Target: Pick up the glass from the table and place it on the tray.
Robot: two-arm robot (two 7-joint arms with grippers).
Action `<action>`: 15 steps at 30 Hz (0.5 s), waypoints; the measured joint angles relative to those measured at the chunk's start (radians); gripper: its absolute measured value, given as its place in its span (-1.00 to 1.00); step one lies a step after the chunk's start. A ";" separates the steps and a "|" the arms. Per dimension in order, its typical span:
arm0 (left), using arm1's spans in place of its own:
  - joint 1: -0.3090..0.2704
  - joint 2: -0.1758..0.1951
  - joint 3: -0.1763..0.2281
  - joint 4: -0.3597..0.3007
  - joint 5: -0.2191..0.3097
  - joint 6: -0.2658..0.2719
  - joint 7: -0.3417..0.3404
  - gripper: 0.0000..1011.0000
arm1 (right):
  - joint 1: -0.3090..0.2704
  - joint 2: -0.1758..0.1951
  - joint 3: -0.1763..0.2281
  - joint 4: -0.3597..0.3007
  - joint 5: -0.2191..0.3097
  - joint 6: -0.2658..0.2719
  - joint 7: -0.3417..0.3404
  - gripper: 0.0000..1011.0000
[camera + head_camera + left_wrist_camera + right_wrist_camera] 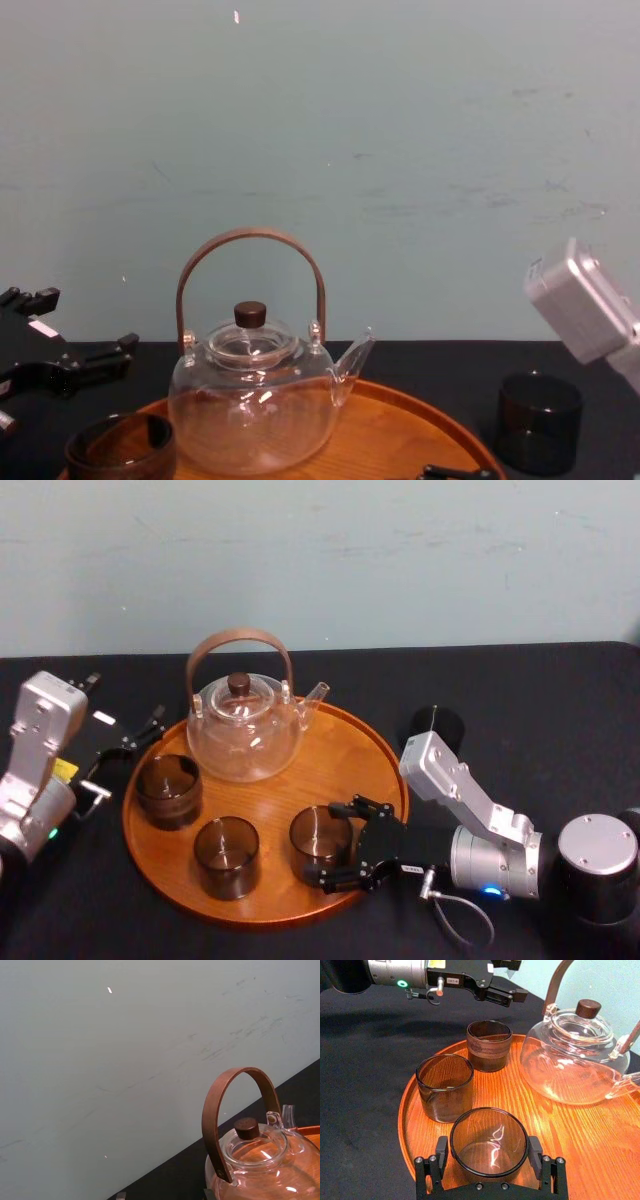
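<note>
Where the tray (345, 765) curved nearest the robot, the right gripper (330, 846) was open around the glass (318, 832), which stood upright on the wood inside the rim. A second glass (227, 855) stood just to its left and a third glass (168, 788) farther back. Behind them sat the teapot (244, 730). The left gripper (519, 979) hung with fingers apart beside the tray's left edge. A dark cup (436, 726) stood on the table (540, 720) beyond the right rim.

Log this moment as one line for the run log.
right gripper: around glass standing on tray | left gripper: idle, left of tray | table: one dark glass
</note>
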 joint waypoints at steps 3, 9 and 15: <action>0.000 0.000 0.000 0.000 0.000 0.000 0.000 0.98 | 0.000 0.000 0.000 0.000 0.000 0.000 0.000 0.98; 0.000 0.000 0.000 0.000 0.000 0.000 0.000 0.98 | 0.000 0.000 0.001 -0.001 0.001 0.001 0.000 0.98; 0.000 0.000 0.000 0.000 0.000 0.000 0.000 0.98 | 0.000 0.000 0.001 -0.001 0.001 0.001 0.000 0.98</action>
